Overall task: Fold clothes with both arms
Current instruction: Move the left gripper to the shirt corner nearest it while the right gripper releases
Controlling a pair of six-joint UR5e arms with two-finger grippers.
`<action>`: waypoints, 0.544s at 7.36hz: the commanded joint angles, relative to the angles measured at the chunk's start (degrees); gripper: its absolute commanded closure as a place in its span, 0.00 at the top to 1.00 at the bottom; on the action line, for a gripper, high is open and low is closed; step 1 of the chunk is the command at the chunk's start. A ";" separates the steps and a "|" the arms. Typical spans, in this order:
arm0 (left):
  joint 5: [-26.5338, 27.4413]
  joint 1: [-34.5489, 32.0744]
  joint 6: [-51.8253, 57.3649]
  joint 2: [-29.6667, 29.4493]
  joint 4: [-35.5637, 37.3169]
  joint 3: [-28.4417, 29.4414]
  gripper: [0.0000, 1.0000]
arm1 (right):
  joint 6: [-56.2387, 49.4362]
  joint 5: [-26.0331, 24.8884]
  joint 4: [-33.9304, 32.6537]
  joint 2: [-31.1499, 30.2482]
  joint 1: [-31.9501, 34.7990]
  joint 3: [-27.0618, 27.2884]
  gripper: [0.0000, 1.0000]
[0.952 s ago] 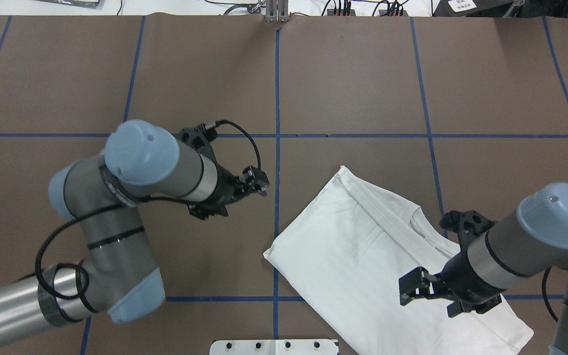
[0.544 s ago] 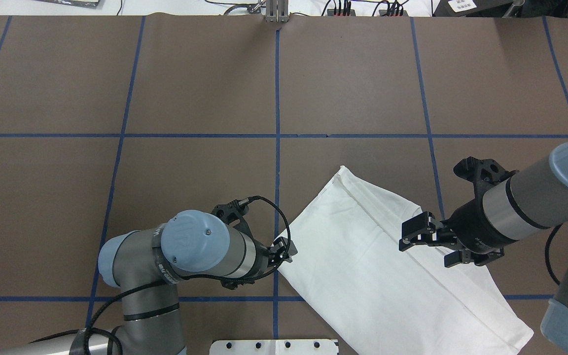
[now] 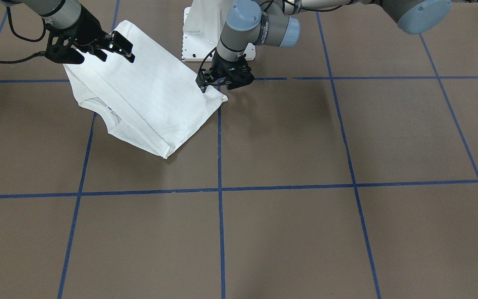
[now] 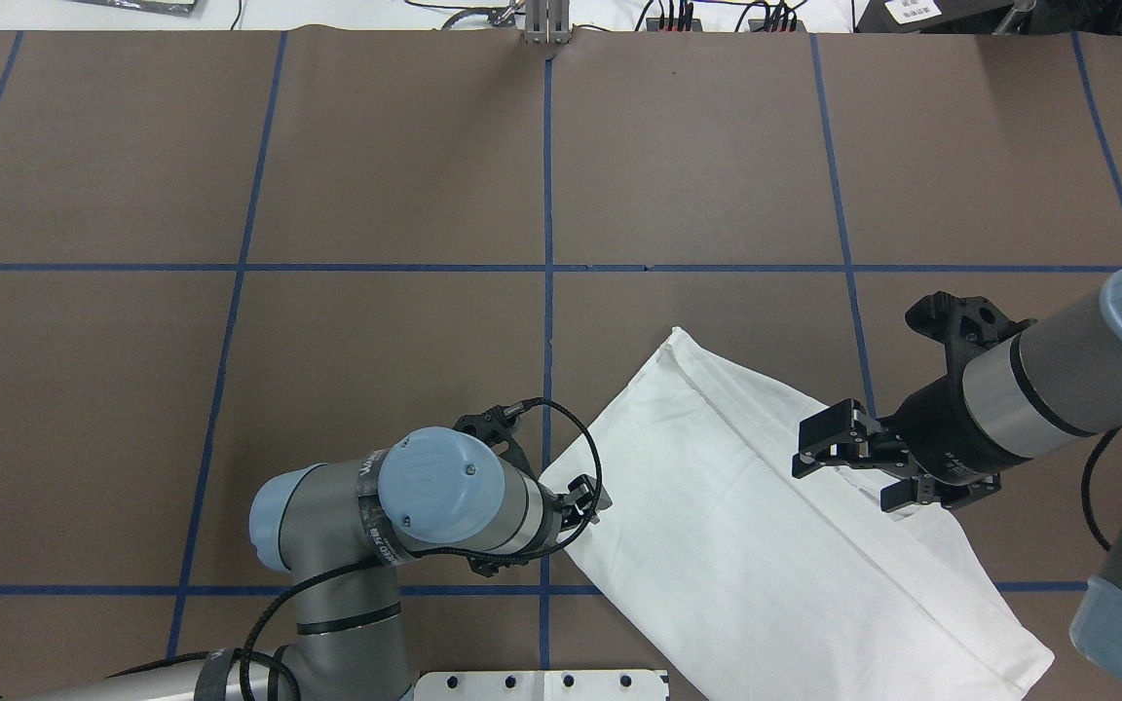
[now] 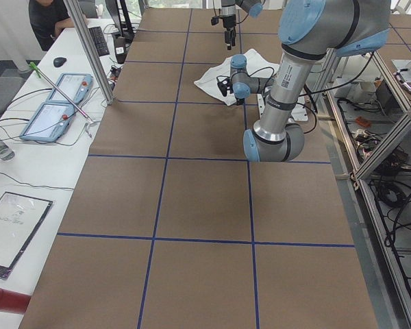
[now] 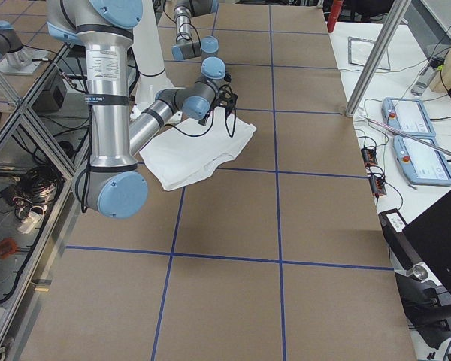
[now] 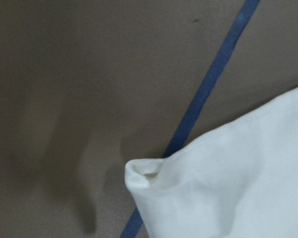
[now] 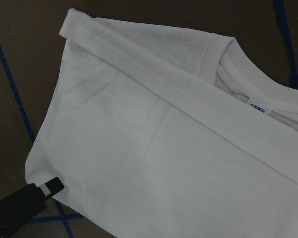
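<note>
You have the white shirt (image 4: 717, 526) lying flat on the brown table (image 4: 376, 146), close to the edge on the robot's side and toward the robot's right of the middle. It is folded into a long band that runs slantwise. One short end points toward the middle of the table, and the other reaches back to the robot-side edge near the white base plate (image 4: 542, 684). A folded-over layer makes a straight ridge along its length. Your right wrist view shows the ribbed collar (image 8: 248, 82) half tucked under that layer, with a small blue-printed label (image 8: 259, 107) inside it.

Your left gripper (image 4: 588, 497) is down at the shirt's corner nearest the robot's left, where a blue tape line (image 4: 547, 195) passes under the cloth. Its fingers look parted and hold nothing. In the left wrist view that corner lies free with its tip slightly curled up, and two separate finger shadows fall on the table beside it. You cannot tell from these views whether a fingertip touches the cloth. The left arm (image 4: 425, 487) is bent tightly beside the base plate.

Your right gripper (image 4: 819, 448) hangs above the shirt's other long side, over the collar area and clear of the cloth. Its fingers are spread wide and empty. The right arm (image 4: 1038, 389) reaches in from the robot's right.

Beyond the table's far edge, the left side view shows a person (image 5: 44, 17) seated at a white desk (image 5: 27, 157) with two tablets (image 5: 55, 103) on it.
</note>
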 commanded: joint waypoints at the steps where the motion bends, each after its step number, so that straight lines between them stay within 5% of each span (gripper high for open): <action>1: 2.21 -0.44 0.25 0.05 0.09 0.53 0.72 | 0.00 0.03 0.00 0.01 0.06 0.13 1.00; 2: 2.22 -1.14 0.34 0.05 0.18 0.45 0.56 | 0.00 0.12 0.00 0.01 0.15 0.22 1.00; 4: 2.22 -1.94 0.51 0.05 0.00 0.45 0.09 | 0.00 0.12 0.00 -0.08 0.15 0.22 1.00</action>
